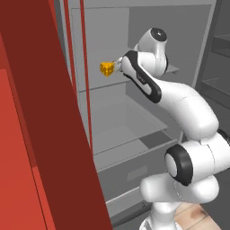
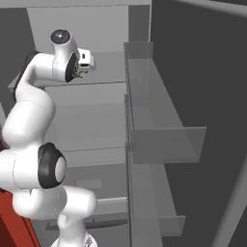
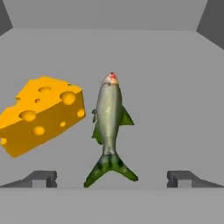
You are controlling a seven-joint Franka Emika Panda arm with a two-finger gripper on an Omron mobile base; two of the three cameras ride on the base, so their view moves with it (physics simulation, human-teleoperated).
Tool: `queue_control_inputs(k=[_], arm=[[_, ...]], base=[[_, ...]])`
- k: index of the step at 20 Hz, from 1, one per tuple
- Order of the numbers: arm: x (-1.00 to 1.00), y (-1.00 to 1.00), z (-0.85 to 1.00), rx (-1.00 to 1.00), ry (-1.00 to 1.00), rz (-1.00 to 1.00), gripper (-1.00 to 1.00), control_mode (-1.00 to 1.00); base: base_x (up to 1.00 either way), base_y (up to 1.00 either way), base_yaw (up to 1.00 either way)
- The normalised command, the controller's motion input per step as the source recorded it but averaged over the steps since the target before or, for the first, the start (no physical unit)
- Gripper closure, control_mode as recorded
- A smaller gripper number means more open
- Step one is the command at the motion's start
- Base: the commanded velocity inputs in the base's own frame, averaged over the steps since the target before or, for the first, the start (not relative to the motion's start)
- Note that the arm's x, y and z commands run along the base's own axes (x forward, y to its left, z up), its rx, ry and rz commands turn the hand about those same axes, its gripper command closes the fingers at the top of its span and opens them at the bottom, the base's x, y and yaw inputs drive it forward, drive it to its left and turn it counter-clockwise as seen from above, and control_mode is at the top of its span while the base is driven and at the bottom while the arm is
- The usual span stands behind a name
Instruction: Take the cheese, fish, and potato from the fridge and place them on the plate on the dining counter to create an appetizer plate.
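In the hand view the slim green-grey fish (image 3: 109, 131) lies on a grey fridge shelf (image 3: 175, 87), tail toward me, head with a red spot pointing away. The orange-yellow holed cheese (image 3: 39, 113) wedge sits just to its left, apart from it. My gripper (image 3: 111, 178) is open, its two dark fingertips (image 3: 41, 178) standing wide on either side of the fish's tail without touching it. In the left base view the arm reaches into the upper shelf of the fridge (image 1: 134, 121), with the cheese (image 1: 107, 68) showing beside the hand. The potato and the plate are out of view.
Red cabinetry stands close on the left. Grey door shelves (image 2: 164, 130) with clear fronts hang on the right. Below the arm are lower fridge shelves (image 1: 130, 139) and a drawer front (image 1: 130, 173). The shelf's back wall (image 3: 109, 13) lies beyond the fish.
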Motion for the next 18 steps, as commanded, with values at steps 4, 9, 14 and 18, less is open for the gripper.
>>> queue_control_inputs(k=[4,9,14,18], arm=[[0.54,0.08,-0.11,0.00,0.02,0.00,-1.00,-1.00],[0.49,0.15,-0.22,0.00,0.01,0.01,-1.00,-1.00],[0.42,0.15,-0.18,0.00,0.00,0.04,-1.00,-1.00],[0.39,0.11,-0.14,0.00,0.00,0.05,-1.00,-1.00]], base=[[0.00,0.00,0.00],[0.00,0.00,0.00],[0.00,0.00,0.00],[0.00,0.00,0.00]])
